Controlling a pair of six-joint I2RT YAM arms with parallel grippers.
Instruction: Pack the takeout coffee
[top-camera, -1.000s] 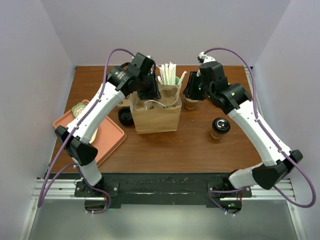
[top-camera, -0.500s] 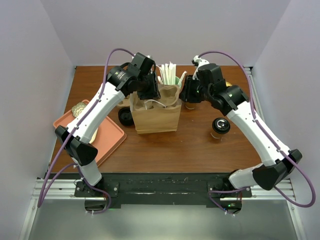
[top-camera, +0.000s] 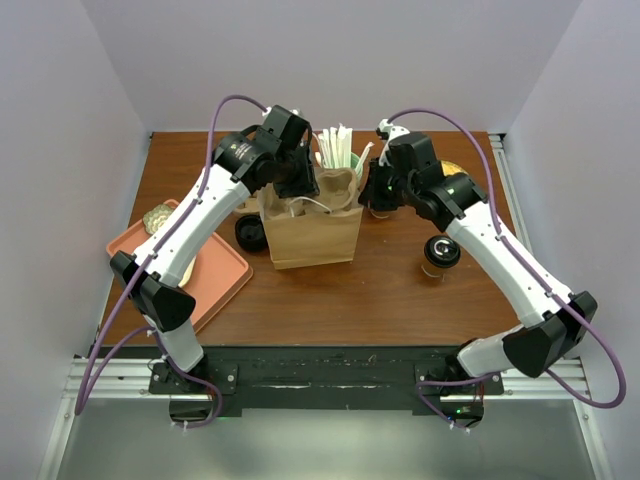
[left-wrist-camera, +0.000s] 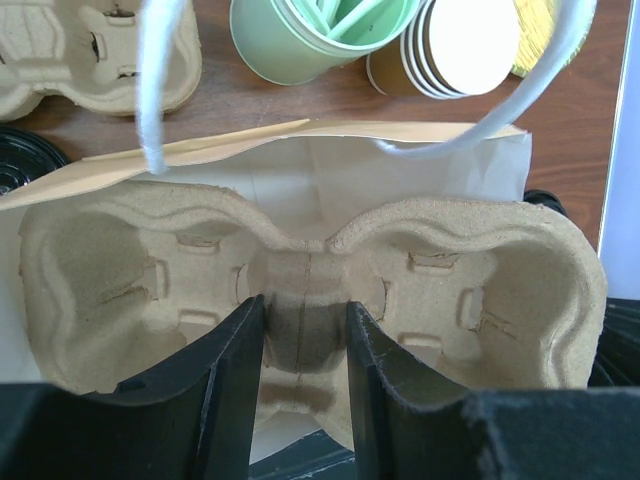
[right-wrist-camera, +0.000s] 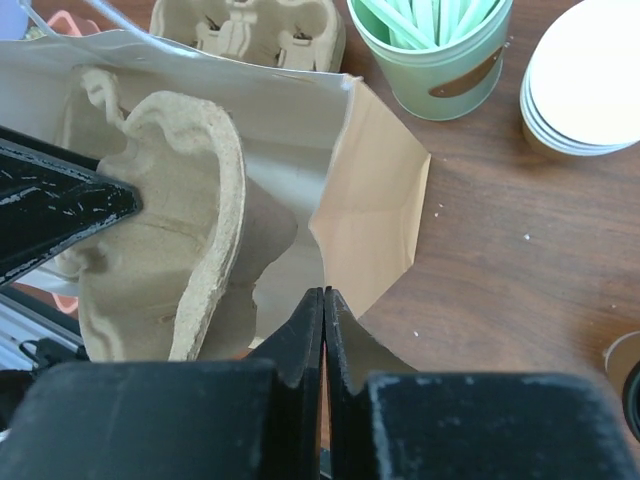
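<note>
Left tool (left-wrist-camera: 303, 312): jaws partly apart, clamped on the centre ridge of the pulp cup carrier (left-wrist-camera: 455, 290), which sits in the mouth of the paper bag (top-camera: 312, 238). Right tool (right-wrist-camera: 322, 296): jaws pressed flat together, pinching the bag's side rim as far as the wrist view shows. Takeout coffee (top-camera: 441, 252) is not held. It stands upright on the desk (top-camera: 380, 295), right of centre in the top view, well apart from the bag. Handling, my judgement: light, with a soft paper wall that crushes if squeezed hard. The lid may pop and the cup may spill if tilted. Take it around the body just below the lid rim with a moderate squeeze, keep it upright, and lower it into a free carrier well.
</note>
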